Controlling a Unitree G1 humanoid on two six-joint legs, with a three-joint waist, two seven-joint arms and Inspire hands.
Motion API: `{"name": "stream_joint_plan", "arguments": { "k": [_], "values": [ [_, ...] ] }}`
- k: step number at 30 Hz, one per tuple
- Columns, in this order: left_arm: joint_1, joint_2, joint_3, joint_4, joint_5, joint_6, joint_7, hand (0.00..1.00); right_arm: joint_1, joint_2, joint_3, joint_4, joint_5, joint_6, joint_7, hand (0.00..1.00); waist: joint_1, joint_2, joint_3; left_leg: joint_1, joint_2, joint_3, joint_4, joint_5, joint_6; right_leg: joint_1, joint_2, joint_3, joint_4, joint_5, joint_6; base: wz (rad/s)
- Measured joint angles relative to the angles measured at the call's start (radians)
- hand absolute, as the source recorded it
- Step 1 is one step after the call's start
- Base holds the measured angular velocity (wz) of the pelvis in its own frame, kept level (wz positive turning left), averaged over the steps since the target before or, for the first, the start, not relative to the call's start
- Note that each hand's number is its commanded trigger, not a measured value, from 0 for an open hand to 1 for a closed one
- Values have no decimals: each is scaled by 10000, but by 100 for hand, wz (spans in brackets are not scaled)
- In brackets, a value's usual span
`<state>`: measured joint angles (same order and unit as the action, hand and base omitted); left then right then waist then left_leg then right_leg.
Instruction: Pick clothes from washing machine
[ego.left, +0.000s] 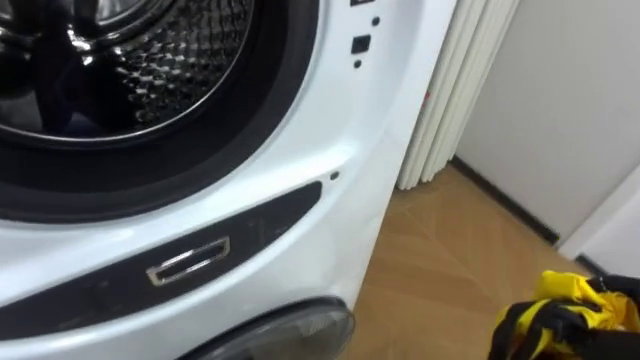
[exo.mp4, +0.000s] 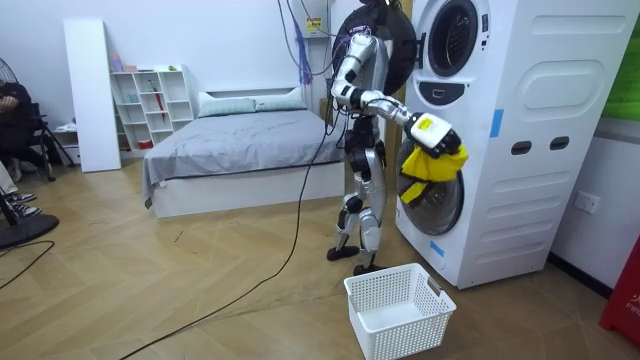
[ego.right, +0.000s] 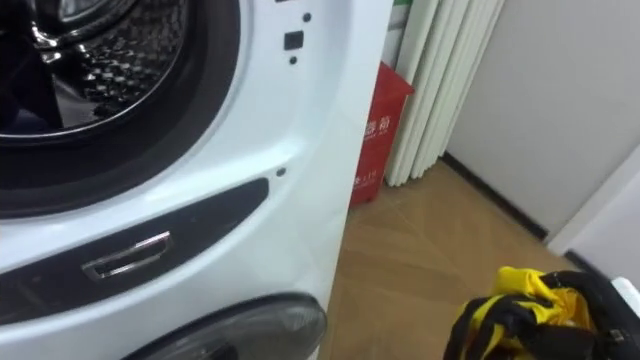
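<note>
Yellow garment (ego.right: 540, 292) is out of the washing machine (exo.mp4: 540, 150), our right hand (ego.right: 492, 322) curled round it; the white basket (exo.mp4: 400, 325) probably comes next

You saw a washing machine (ego.left: 300, 230) with a glossy white casing, a drum (ego.left: 160, 60) of shiny dimpled metal, soft yellow cloth (ego.right: 535, 290) and a smooth wood floor (ego.left: 450, 240).

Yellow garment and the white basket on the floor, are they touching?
Apart. The room view shows the yellow garment hanging from the right hand, well above the white basket.
</note>
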<state>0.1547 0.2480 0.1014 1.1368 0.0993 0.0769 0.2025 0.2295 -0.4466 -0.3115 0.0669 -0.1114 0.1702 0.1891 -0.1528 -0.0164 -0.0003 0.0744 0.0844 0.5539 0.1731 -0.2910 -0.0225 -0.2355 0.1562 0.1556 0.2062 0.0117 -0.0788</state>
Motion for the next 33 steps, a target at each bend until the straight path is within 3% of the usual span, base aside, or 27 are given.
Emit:
{"name": "stream_joint_plan", "arguments": {
  "k": [3, 5, 10, 11, 13, 17, 22, 24, 26, 29, 33],
  "values": [
    [-168, -8, -71, 7, -14, -20, 0, 0, -695, 6, 81, 1070, -40, -111, -194, 100, -22, 263, 59, -271, -49, 124, -14, 17, 40, -326, -7, 84, 37, 40, 36, -12],
    [-332, 3, -468, 4, -302, -81, 2, 0, -1179, 45, 174, 1982, -129, -391, -662, 100, -86, 559, 31, -572, -73, 119, 41, -7, 83, -649, -37, 89, 112, 33, 52, -3],
    [-739, 7, -947, -13, -308, -134, -146, 0, -1833, 182, 566, 3184, -508, -524, -1331, 100, -72, 935, 39, -1225, -136, 99, 242, 21, 158, -1343, -75, 203, 334, 21, 81, -7],
    [-797, -2, -1237, -42, -328, -129, -174, 0, -1953, 187, 760, 3465, -515, -712, -1505, 100, -111, 1035, 67, -1312, -125, 69, 315, 21, 159, -1386, -94, 185, 321, 19, 84, 4],
    [-903, -38, -1703, -53, -325, -135, -192, 0, -2240, 211, 1031, 4193, -563, -989, -1745, 100, -127, 1189, 46, -1391, -126, 47, 312, 24, 162, -1488, -109, 151, 329, 19, 84, 6],
    [-980, -55, -2157, -209, -754, -171, -213, 0, -2593, 244, 1363, 5154, -532, -1146, -2275, 100, -74, 1513, 41, -1876, -275, -97, 305, 164, 273, -2068, -268, 66, 579, -17, 106, 11],
    [-993, -70, -2251, -267, -999, -175, -375, 0, -2925, 244, 1358, 5595, -311, -1387, -3118, 100, -52, 1786, 41, -2227, -494, -421, 245, 309, 384, -2554, -432, 42, 911, -88, 157, 9],
    [-994, -72, -2253, -254, -1057, -193, -405, 0, -2996, 244, 1354, 5767, -160, -1711, -3500, 100, -53, 1860, 64, -2299, -519, -452, 255, 329, 401, -2586, -462, 38, 908, -98, 170, 7],
    [-998, -72, -2285, -259, -1342, -244, -403, 0, -3140, 235, 1339, 6391, 76, -2133, -4065, 100, -74, 1996, 9, -2471, -552, -486, 285, 335, 413, -2739, -496, 48, 918, -167, 284, 13],
    [-1021, -75, -2462, -276, -1696, -285, -404, 0, -3133, 235, 1445, 6793, 240, -2141, -4592, 100, -17, 2225, -1, -2707, -612, -495, 285, 356, 451, -3008, -537, 66, 1143, -176, 327, 3],
    [-1059, -69, -2462, -325, -1757, -337, -399, 0, -3122, 222, 1597, 7097, 313, -2142, -4929, 100, -29, 2444, 18, -2832, -743, -489, 270, 353, 457, -3402, -631, 62, 1705, -379, 224, 1]
  ]
}}
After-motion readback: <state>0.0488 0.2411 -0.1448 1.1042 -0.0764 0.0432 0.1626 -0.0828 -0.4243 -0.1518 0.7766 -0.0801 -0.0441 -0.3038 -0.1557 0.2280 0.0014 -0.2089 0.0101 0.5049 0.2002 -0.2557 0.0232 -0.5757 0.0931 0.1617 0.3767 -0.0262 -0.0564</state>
